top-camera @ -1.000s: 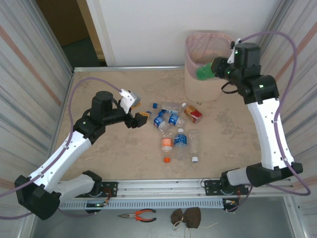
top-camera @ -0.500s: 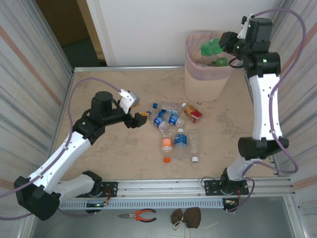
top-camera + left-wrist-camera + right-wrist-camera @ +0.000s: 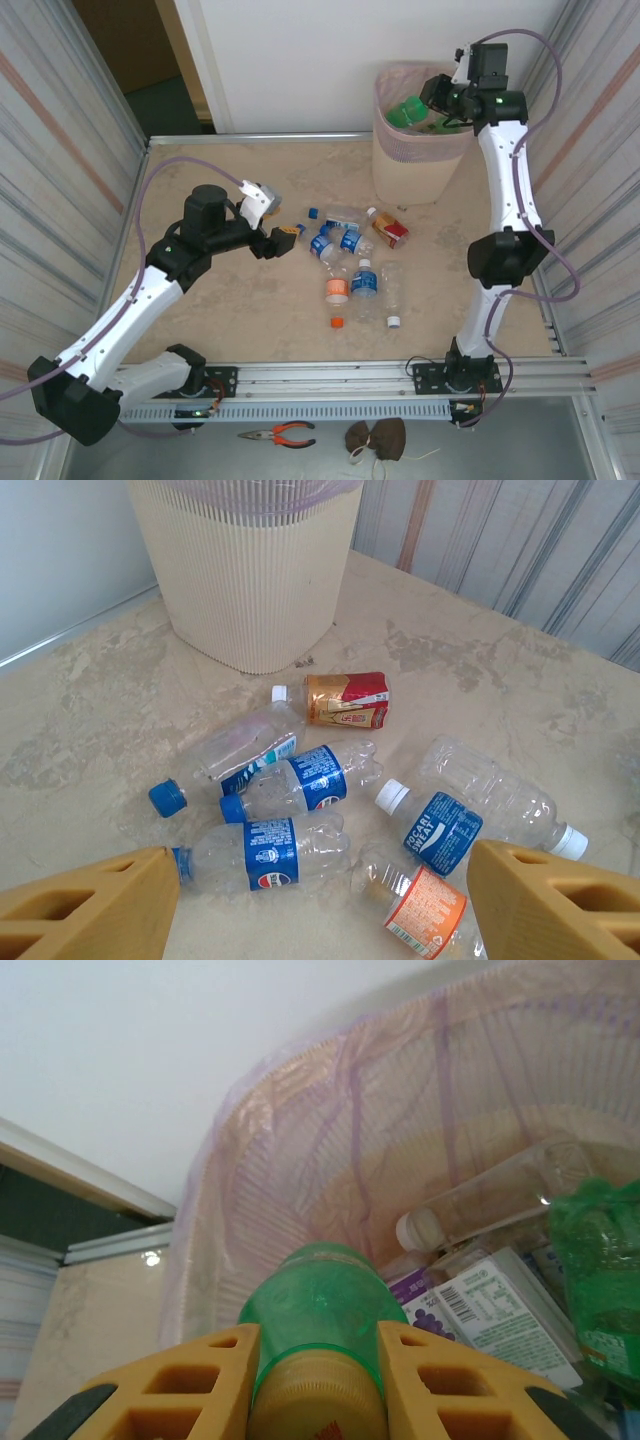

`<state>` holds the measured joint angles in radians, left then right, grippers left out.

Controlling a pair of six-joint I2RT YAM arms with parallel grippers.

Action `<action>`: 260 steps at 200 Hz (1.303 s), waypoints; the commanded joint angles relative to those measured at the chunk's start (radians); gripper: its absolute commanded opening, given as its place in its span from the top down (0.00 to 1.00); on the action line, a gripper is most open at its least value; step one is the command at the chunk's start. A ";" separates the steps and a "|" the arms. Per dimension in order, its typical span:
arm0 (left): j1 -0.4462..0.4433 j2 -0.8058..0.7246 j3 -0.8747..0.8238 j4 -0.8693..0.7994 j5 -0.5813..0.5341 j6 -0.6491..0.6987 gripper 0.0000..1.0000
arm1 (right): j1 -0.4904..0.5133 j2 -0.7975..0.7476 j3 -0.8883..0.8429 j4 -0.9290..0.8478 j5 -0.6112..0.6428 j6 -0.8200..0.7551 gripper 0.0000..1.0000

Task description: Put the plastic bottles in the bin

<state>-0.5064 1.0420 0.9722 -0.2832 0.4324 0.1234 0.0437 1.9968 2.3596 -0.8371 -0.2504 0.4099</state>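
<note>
Fingers (image 3: 170,1385) of right gripper (image 3: 316,1395) pinch green bottle (image 3: 320,1295) over the bin (image 3: 300,1150).
Left gripper (image 3: 320,905) hangs spread above loose bottles (image 3: 295,785).

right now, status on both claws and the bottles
Right claw shut on green bottle over the bin. Left claw open above loose bottles. Nothing blocking the drop.

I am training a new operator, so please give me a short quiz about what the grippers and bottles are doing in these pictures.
1. True or false: the right gripper is shut on a green bottle over the bin.
2. The left gripper is: A open above the lying bottles; B shut on a bottle; C inside the bin.
3. What colour is the cap on the leftmost bottle, in the left wrist view?
Key: 1 true; 2 A; 3 blue.
</note>
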 commanded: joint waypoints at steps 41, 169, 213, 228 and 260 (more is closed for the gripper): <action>-0.008 0.011 0.003 0.015 -0.002 -0.003 0.24 | -0.004 0.084 0.034 -0.017 -0.096 0.001 0.64; -0.009 0.020 0.003 0.037 0.032 -0.022 0.24 | -0.010 -0.069 0.028 -0.100 -0.066 -0.018 0.48; -0.009 0.053 0.013 0.024 -0.011 -0.081 0.26 | 0.009 -0.174 -0.055 -0.106 -0.031 -0.029 0.47; -0.009 0.062 0.016 0.018 -0.077 -0.139 0.26 | 0.014 -0.224 -0.108 -0.092 -0.019 -0.026 0.47; -0.010 0.101 0.029 -0.006 -0.163 -0.250 0.27 | 0.023 -0.337 -0.232 -0.054 0.004 -0.018 0.47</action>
<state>-0.5083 1.1175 0.9722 -0.2794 0.3439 -0.0208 0.0589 1.7485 2.1971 -0.9184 -0.2790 0.4061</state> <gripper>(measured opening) 0.736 0.525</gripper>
